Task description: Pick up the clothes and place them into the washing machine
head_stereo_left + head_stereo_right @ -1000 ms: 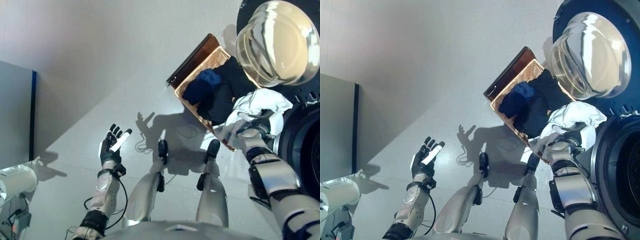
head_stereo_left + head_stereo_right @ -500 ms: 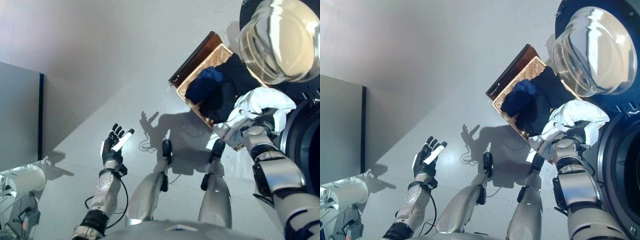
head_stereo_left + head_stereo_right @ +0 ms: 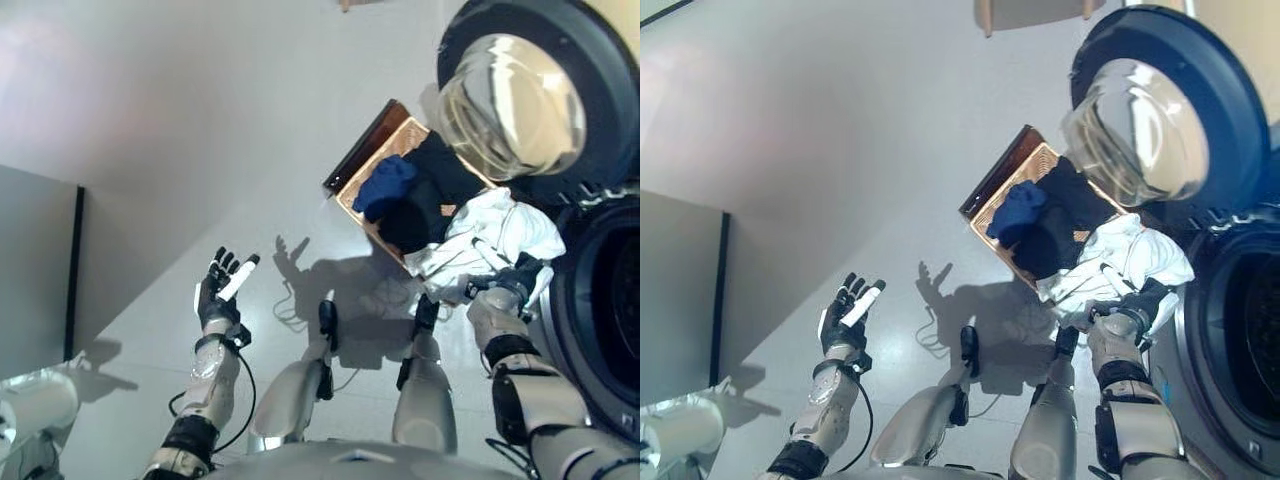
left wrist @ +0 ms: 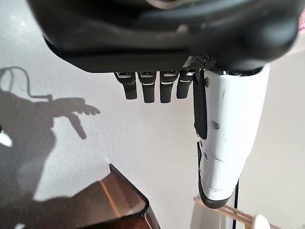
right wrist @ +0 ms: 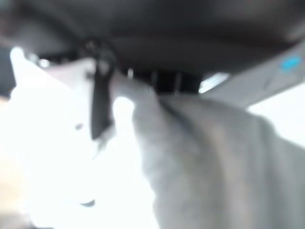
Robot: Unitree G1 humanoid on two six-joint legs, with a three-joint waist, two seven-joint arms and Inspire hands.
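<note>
Pale grey floor (image 3: 180, 120) gleams under bright light, a grey cabinet (image 3: 35, 270) (dark-edged) standing at the left.

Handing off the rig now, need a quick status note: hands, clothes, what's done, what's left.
Right robot hand: shut on the white garment, held up beside the washing machine opening.
Left robot hand: open, empty, out over the floor.
Basket: blue garment and dark clothes inside.
Washer door: open.
Done: white garment picked.
Left: put it in the drum, then fetch the rest.
</note>
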